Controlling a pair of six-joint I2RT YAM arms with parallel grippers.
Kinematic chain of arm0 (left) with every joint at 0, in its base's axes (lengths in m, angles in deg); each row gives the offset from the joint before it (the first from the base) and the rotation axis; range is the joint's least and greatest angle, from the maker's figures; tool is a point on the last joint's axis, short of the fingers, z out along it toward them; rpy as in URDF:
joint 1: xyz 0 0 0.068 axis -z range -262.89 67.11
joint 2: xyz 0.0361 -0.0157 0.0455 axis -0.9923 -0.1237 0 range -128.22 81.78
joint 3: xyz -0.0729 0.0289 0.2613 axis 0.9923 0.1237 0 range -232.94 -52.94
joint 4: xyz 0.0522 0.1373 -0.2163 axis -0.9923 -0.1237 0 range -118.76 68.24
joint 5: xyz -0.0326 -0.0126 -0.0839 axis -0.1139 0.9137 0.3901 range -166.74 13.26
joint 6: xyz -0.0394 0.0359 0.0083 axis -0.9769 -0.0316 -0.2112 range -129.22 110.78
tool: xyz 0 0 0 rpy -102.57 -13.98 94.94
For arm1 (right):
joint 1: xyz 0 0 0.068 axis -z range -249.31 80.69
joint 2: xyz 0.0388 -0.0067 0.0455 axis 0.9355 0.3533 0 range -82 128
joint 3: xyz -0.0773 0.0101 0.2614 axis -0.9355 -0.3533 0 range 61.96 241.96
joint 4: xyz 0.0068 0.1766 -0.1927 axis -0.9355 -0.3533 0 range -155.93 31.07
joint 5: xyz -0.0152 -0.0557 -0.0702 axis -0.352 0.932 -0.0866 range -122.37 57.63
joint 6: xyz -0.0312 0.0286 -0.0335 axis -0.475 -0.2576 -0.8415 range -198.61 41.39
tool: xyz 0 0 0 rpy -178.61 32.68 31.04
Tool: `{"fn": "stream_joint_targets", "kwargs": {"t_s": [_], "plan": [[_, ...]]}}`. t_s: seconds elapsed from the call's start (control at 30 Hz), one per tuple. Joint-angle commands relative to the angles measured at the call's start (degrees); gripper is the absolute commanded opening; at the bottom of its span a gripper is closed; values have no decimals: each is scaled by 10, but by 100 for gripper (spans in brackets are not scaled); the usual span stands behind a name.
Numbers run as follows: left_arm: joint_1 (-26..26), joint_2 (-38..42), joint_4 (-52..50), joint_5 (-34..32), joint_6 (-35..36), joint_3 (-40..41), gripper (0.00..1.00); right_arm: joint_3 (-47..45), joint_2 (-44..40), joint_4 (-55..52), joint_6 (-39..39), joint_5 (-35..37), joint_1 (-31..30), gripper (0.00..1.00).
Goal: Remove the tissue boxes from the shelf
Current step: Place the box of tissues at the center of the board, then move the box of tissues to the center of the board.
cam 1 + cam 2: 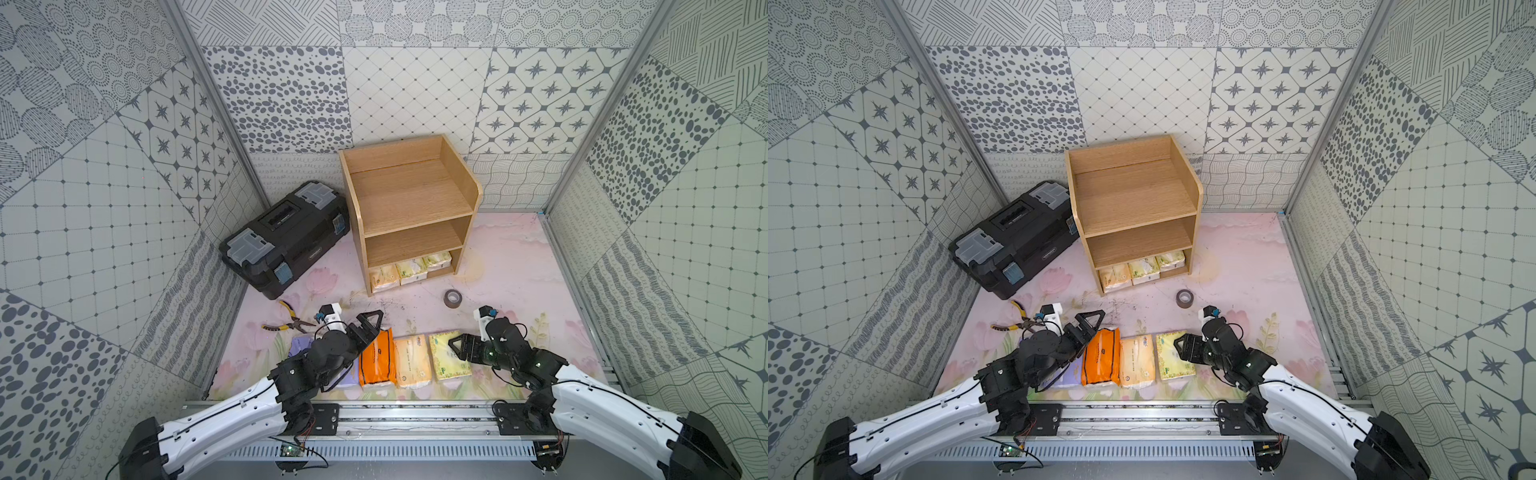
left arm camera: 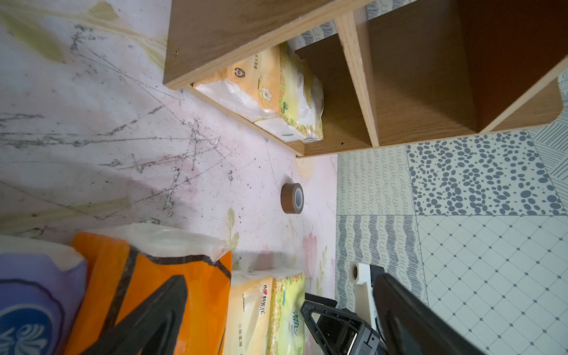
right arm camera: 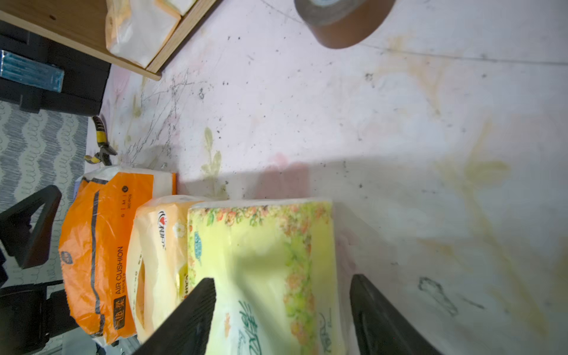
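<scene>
— Status on the right arm?
— The right fingers (image 3: 190, 316) stand apart over the yellow-green pack (image 3: 261, 246), one above its top and one just off its edge, pinching nothing. The pack lies flat on the counter (image 1: 519, 282), last in a row beside the cream pack (image 1: 411, 361) and the orange pack (image 1: 376, 357).
— And the left?
— The left fingers (image 2: 153, 313) are spread wide and empty, hovering by the orange pack. A lavender pack (image 1: 300, 345) peeks out from under that arm.
— So what does the shelf (image 1: 407, 195) hold?
— It holds three packs (image 1: 409, 270), side by side in the bottom tier. The upper tiers are bare.
— Then I'd judge this the approach to a grasp. Best way on?
— Grip the pack and rise straight up first, so it doesn't drag and skew the row. Then go in low and level: that bottom opening is shallow, and the packs sit just inside its front edge. Mind the tape roll (image 1: 452, 298), which stands between the right arm and the shelf.
</scene>
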Motion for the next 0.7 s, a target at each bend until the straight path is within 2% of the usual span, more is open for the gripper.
{"fn": "stream_joint_targets", "kwargs": {"t_s": [0.0, 0.17, 0.27, 0.4, 0.47, 0.57, 0.67], "plan": [[-1, 1, 6, 5, 1, -7, 100, 9, 1, -31, -10, -12, 1, 65], [-1, -2, 7, 4, -3, -6, 100, 10, 84, 49, -26, -103, -4, 50], [1, -4, 7, 4, -5, -7, 100, 18, 119, 93, -20, -117, -17, 43], [0, -2, 5, 0, -5, -6, 100, 27, 148, 133, -2, -117, -27, 39], [0, -2, 6, -3, -5, -6, 99, 30, 160, 143, 11, -106, -35, 40], [-1, -3, 4, -8, -5, -5, 100, 31, 153, 128, 24, -60, -43, 57], [-1, -1, -6, -19, -15, -5, 100, 47, 115, 76, 24, 26, -42, 67]]}}
